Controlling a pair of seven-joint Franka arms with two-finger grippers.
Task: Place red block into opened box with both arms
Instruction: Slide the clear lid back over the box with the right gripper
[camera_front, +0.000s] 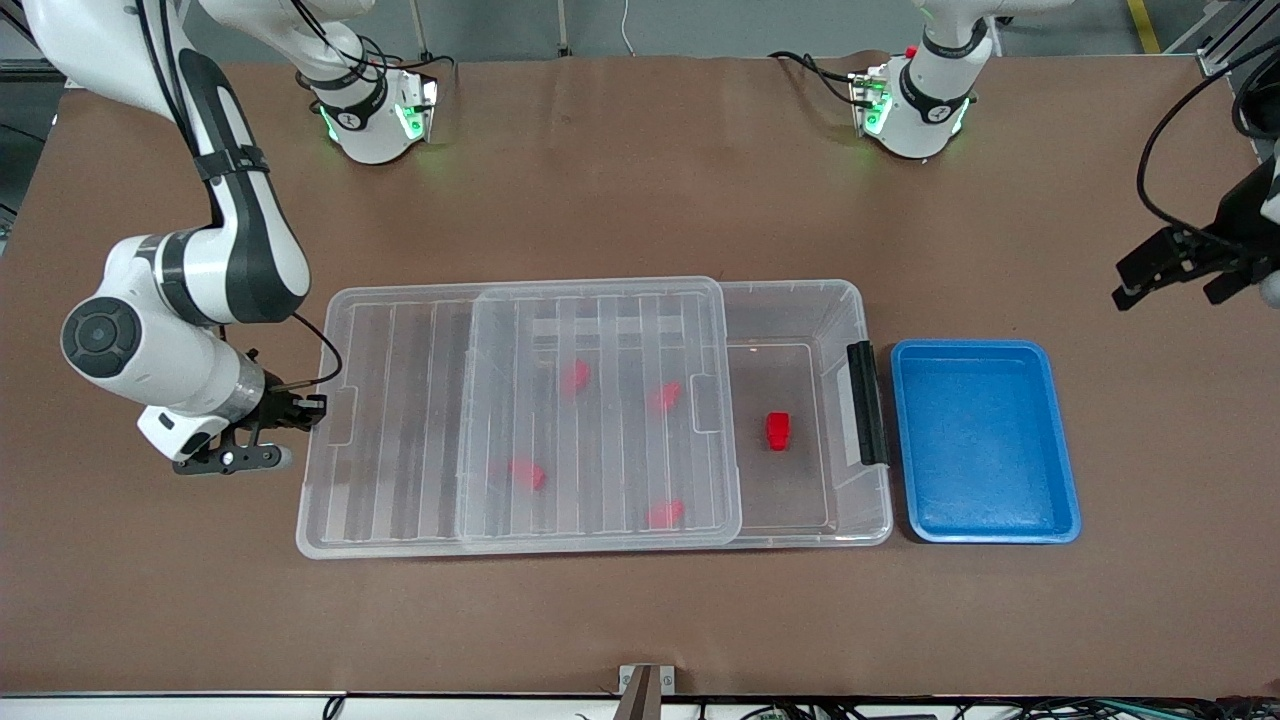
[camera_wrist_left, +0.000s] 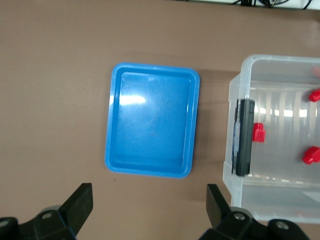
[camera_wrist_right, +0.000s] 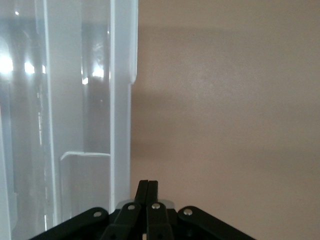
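Note:
The clear box (camera_front: 852, 292) lies mid-table, its ribbed lid (camera_front: 400, 430) slid toward the right arm's end, so the end by the black clip (camera_front: 866, 402) is uncovered. One red block (camera_front: 778, 430) lies on the floor of that uncovered part; it also shows in the left wrist view (camera_wrist_left: 258, 132). Several more red blocks (camera_front: 575, 376) show blurred under the lid. My right gripper (camera_front: 318, 405) is shut, tips at the lid's short edge (camera_wrist_right: 122, 125), with nothing seen between its fingers (camera_wrist_right: 148, 184). My left gripper (camera_front: 1180, 270) hangs open (camera_wrist_left: 149, 200) over bare table at the left arm's end.
An empty blue tray (camera_front: 985, 440) sits beside the box's clip end, toward the left arm's end; the left wrist view shows this tray (camera_wrist_left: 150, 125) and the box's rim (camera_wrist_left: 235, 80). Brown table surface surrounds both.

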